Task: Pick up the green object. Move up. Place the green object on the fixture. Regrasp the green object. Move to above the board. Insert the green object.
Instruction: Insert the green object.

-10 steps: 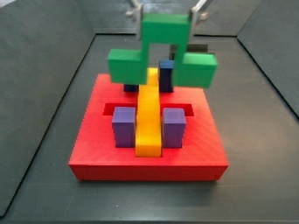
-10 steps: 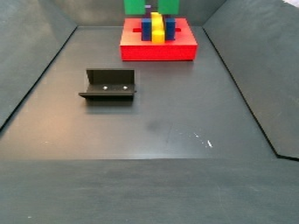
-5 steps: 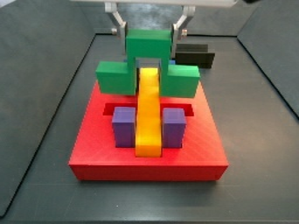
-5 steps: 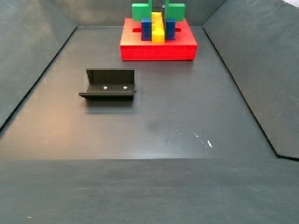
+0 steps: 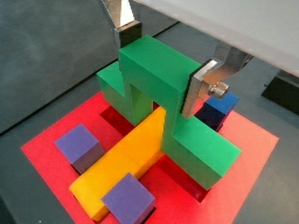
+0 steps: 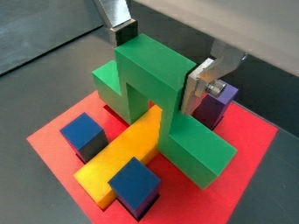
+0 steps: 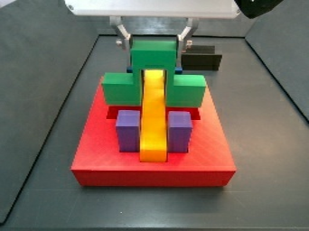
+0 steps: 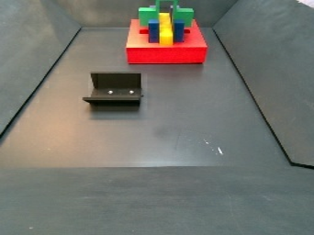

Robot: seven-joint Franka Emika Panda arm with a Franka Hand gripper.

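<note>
Tool pinching the green object over the middle of the board: its silver fingers press the two opposite sides of the raised centre cube, as both wrist views show. In a side view the tool hangs below a white housing, and the green object sits upright and level, its centre cube above the yellow bar and its two lower arms reaching down on either side of that bar. The arms straddle the bar's middle; whether they touch the board cannot be told.

Two purple posts stand at the bar's near end, one on each side, apart from the green object. A dark blue post shows just behind the green object in a wrist view.

The fixture stands on the floor well apart from the board, toward the left wall in that side view, with nothing on it. There the green object shows small at the far end of the floor, atop the board.
</note>
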